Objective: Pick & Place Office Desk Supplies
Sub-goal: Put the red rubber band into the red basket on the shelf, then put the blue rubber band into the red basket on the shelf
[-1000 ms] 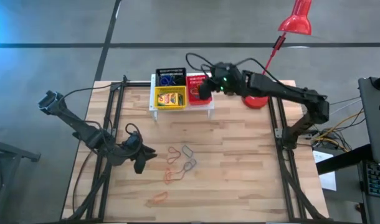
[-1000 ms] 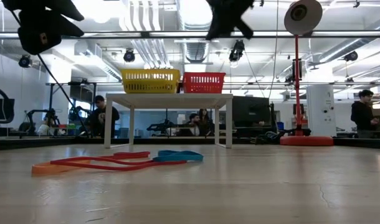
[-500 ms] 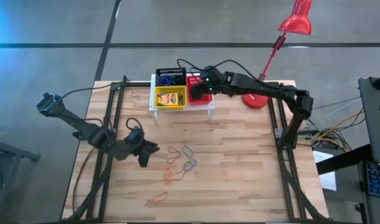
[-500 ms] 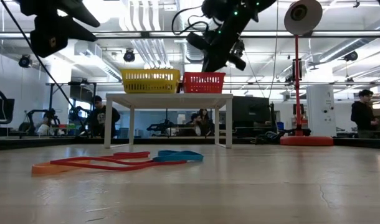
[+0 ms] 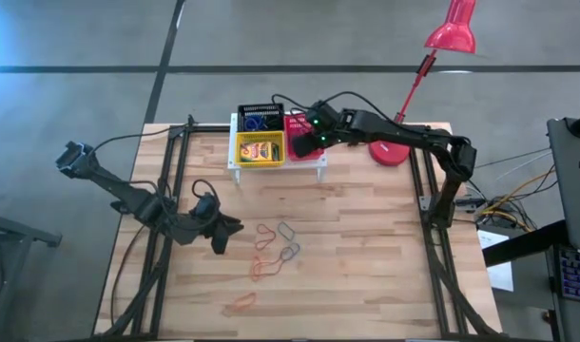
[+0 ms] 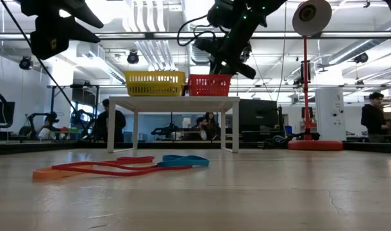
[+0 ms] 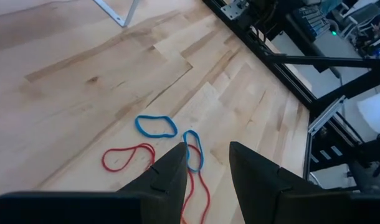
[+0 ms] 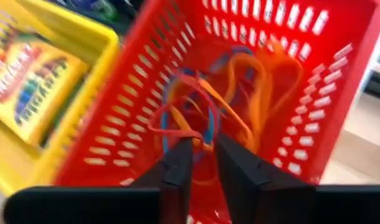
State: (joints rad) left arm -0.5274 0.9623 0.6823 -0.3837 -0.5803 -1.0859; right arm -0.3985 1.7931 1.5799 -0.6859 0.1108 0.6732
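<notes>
A white stand point(image 5: 319, 163) at the table's far edge carries a black basket point(image 5: 260, 116), a yellow basket point(image 5: 242, 152) with a crayon box point(image 8: 28, 81) in it, and a red basket point(image 8: 339, 93) with orange, blue and red rubber bands point(image 8: 240, 106) in it. My right gripper point(image 8: 204, 152) points down into the red basket, its fingers a narrow gap apart. My left gripper point(image 7: 209, 162) hangs open above the table's left half. Beyond it, loose blue and red rubber bands point(image 7: 156, 126) lie flat on the wood. My right gripper has a red rubber-band loop point(image 8: 171, 121) right at its fingertips inside the red basket; I cannot tell whether the fingers touch it. The fingers slant down into the basket from the table's right.
More loose bands lie mid-table point(image 5: 288, 252) and toward the near edge point(image 5: 239, 304). A red desk lamp stands on its base point(image 5: 390, 154) right of the stand, its head point(image 5: 452, 33) beyond the far edge. Black frame rails point(image 5: 166, 190) run along both table sides.
My right gripper has come down from above the stand and tipped further downward, so that its fingers now reach into the red basket.
</notes>
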